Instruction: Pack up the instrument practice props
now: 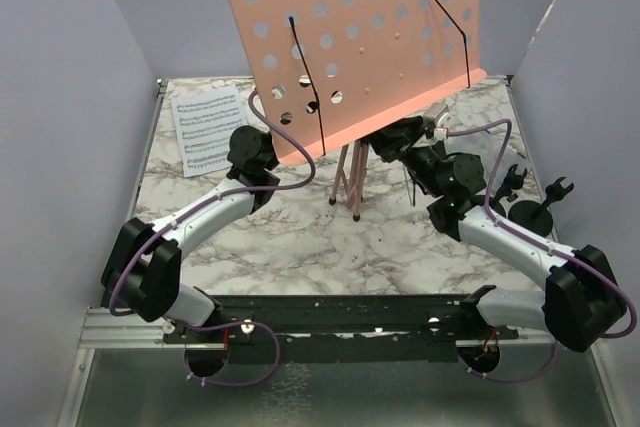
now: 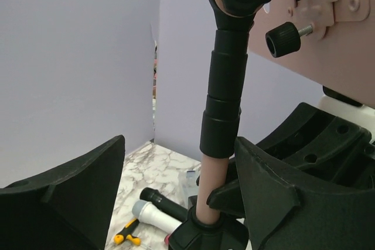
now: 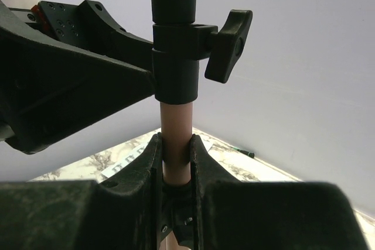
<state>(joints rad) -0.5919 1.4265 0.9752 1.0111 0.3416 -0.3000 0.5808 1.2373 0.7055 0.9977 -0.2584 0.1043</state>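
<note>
Your R hand clamped on pole of pink stand, just under black collar. Your L hand open, pole between fingers. Left of stand: sheet music; right: 2 holders.

My left fingers and right fingers are matt black plastic, faintly grainy. The stand tube looks like smooth pink-painted metal. Its clamp collar is black plastic with a dull sheen. The perforated board is smooth, satin pink. The sheet-music page is matt white paper. The table has a smooth marble-patterned top.
</note>
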